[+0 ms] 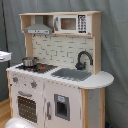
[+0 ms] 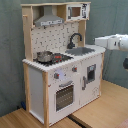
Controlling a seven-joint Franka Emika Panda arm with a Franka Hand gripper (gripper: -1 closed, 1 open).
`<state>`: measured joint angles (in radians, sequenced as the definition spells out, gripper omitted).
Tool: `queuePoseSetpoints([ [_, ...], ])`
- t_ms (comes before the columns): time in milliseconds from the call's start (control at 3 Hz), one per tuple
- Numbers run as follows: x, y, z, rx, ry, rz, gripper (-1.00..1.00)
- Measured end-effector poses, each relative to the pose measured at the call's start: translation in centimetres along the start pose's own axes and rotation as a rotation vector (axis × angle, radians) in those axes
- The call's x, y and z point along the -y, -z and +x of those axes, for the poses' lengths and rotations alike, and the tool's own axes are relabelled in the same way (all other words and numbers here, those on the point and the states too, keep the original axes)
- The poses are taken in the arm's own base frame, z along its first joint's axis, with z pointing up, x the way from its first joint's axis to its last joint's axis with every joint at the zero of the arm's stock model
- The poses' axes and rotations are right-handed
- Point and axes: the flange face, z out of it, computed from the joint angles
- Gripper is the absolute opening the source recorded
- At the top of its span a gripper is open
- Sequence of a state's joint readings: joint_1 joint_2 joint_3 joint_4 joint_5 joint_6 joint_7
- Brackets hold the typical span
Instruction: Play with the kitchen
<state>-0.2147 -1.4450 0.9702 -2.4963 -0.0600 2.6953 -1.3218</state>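
The kitchen is a white and light-wood toy unit and stands in the middle of both exterior views. It has a black faucet over a grey sink, and a small metal pot on the stove. An oven door sits below, with a hood and a microwave cabinet on top. In the second exterior view my white arm reaches in from the second exterior view's right. Its gripper end hovers out in front of the kitchen, level with the faucet, touching nothing.
A grey curtain hangs behind the kitchen. The floor is light wood. A rounded white part shows at the bottom left of the first exterior view, and a pale object at its left edge.
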Motion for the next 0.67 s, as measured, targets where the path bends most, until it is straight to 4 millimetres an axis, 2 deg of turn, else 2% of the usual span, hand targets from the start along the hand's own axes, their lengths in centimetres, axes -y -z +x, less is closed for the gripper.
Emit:
queuePoseSetpoints([
  [333, -0.4, -2.3, -3.3, 0.023, -0.046, -0.005, 1.0],
  [667, -0.1, -5.1, -4.1, 0.031, -0.049, -0.005, 1.0],
])
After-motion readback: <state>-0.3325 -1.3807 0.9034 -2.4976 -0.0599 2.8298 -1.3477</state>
